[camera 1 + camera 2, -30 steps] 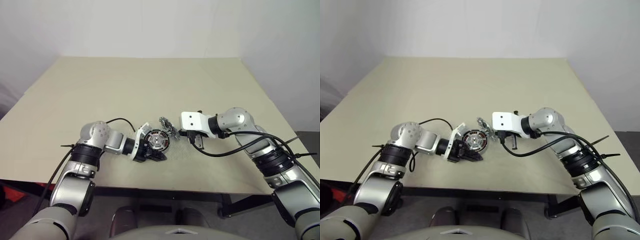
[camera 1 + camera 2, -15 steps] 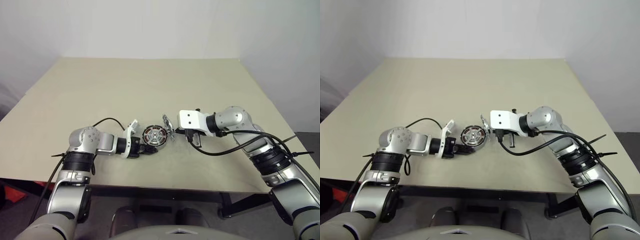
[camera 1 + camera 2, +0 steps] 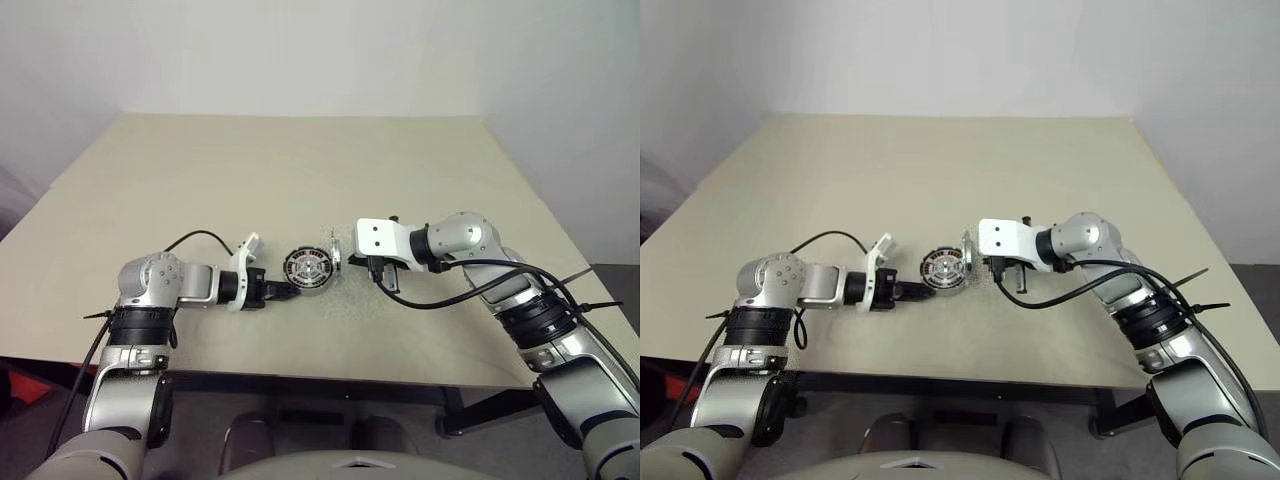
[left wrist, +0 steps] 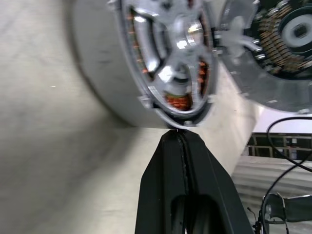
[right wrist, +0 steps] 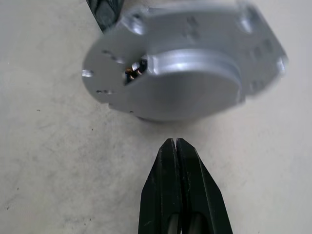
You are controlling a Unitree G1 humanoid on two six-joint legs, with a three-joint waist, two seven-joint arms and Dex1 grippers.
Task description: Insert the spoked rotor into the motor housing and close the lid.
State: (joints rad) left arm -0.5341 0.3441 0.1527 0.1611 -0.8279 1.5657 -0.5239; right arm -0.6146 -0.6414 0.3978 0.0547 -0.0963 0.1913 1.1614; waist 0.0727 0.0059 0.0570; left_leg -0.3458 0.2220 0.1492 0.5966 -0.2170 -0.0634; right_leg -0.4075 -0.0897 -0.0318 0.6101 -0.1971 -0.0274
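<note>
Left eye view: motor housing (image 3: 308,271) was flanked by closed, empty left gripper (image 3: 288,291) and right gripper (image 3: 350,262); seating seemed underway, lid closing judged next.

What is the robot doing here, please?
Both grippers are shut and hold nothing. The left gripper has its tips at the rim of the copper-wound motor housing on the table. The right gripper is next to the silver lid, which stands on edge beside the housing, not yet closed.
</note>
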